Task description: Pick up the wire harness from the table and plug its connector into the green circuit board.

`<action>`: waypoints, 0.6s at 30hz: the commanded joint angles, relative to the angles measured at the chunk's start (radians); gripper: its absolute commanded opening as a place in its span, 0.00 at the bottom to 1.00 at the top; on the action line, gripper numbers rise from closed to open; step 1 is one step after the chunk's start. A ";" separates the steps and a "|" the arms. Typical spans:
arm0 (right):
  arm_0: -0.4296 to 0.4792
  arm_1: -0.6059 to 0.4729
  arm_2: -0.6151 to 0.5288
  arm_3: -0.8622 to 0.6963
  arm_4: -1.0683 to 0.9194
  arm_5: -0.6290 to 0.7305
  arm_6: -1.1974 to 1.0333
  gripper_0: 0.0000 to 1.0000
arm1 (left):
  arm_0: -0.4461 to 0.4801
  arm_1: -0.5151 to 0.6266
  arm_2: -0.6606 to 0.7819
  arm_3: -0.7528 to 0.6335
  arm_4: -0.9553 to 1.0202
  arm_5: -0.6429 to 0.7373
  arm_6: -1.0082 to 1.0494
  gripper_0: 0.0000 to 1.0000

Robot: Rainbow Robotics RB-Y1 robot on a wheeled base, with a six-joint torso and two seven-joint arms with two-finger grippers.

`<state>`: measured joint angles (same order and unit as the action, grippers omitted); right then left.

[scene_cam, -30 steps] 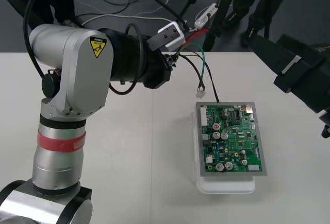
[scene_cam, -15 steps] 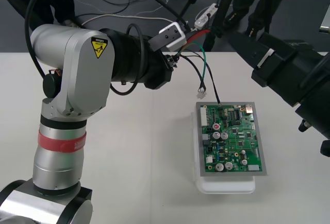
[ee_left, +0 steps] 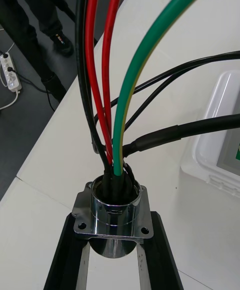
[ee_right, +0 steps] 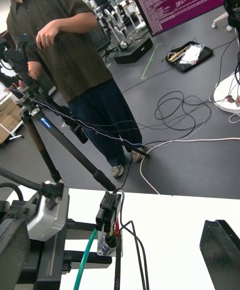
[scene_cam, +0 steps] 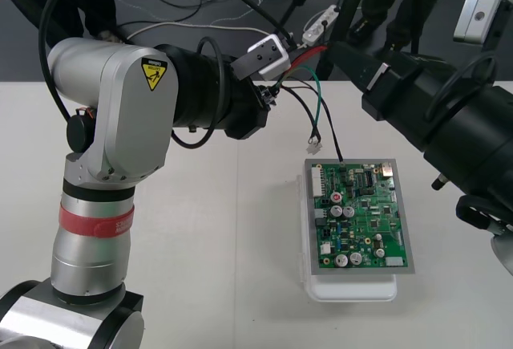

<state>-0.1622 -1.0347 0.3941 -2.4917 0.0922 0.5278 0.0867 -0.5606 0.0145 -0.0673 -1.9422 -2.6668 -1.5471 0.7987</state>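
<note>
1. I'm clamping the harness socket (ee_left: 114, 210) in the left gripper's (scene_cam: 266, 96) fingers (ee_left: 70, 252), over the surface's (scene_cam: 200, 229) far edge.
2. The right gripper (scene_cam: 346, 50) is hovering close, fingers wide; next, it should be taking the plug (ee_right: 107, 211) to the green board (scene_cam: 361, 213).

The wire harness (scene_cam: 309, 102) is hanging above the table, its flanged round metal socket (ee_left: 114, 209) sitting clamped in the left gripper (scene_cam: 267, 95). Its red wires are trailing toward two o'clock, the black and green ones toward five o'clock. There the green circuit board (scene_cam: 365, 217) is lying flat on its white base (scene_cam: 353, 289).
</note>
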 commanded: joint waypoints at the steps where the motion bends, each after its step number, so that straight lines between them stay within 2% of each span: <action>1: -0.060 0.031 0.037 0.019 0.004 0.004 0.010 1.00 | -0.035 -0.032 -0.020 -0.043 0.016 -0.024 0.074 0.00; 18: -0.117 0.081 0.078 0.048 0.004 0.061 0.035 1.00 | -0.035 -0.032 -0.014 -0.043 0.024 -0.024 0.082 0.00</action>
<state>-0.2344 -0.9757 0.4600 -2.4485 0.0924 0.5846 0.0872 -0.5606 0.0145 -0.0673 -1.9422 -2.6598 -1.5472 0.8091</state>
